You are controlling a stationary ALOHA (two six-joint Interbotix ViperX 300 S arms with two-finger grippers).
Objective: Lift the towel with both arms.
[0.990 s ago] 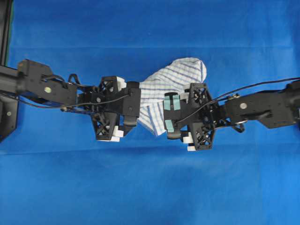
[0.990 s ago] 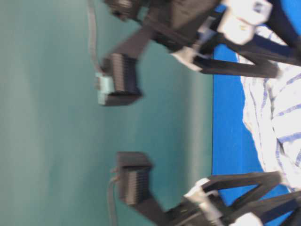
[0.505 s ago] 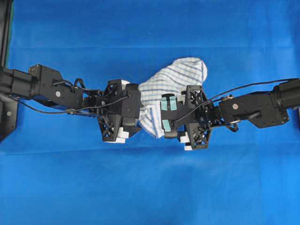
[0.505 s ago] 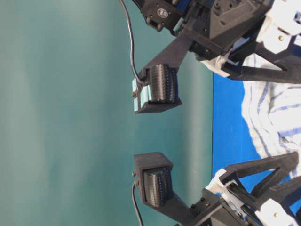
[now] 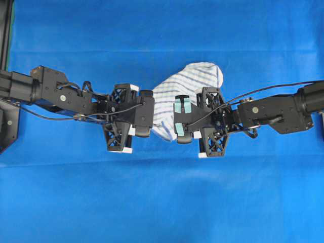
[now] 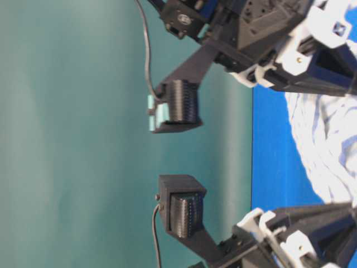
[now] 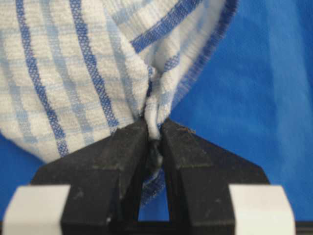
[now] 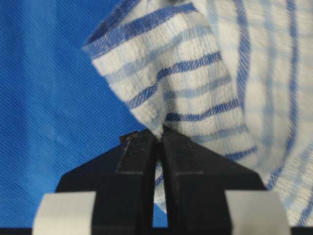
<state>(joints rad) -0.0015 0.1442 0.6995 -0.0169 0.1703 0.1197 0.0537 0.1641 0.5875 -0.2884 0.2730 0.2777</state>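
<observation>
The towel (image 5: 188, 87), white with blue check stripes, lies bunched on the blue tablecloth between the two arms. In the left wrist view my left gripper (image 7: 154, 128) is shut on a pinched fold of the towel (image 7: 73, 73), and cloth shows in the slit between its fingers. In the right wrist view my right gripper (image 8: 159, 134) is shut on another fold of the towel (image 8: 205, 83). From overhead the left gripper (image 5: 150, 118) meets the towel's left edge and the right gripper (image 5: 177, 122) its lower right part. The wrist housings hide both sets of fingertips there.
The plain blue tablecloth (image 5: 162, 202) covers the whole table. A black frame (image 5: 6, 126) stands at the left edge. Thin black cables (image 5: 268, 92) run along both arms. The table-level view shows the towel (image 6: 329, 145) and a teal wall (image 6: 67, 134).
Both grippers have gone from wide open to shut, each pinching a fold of the towel. The towel has bunched up narrower between them.
</observation>
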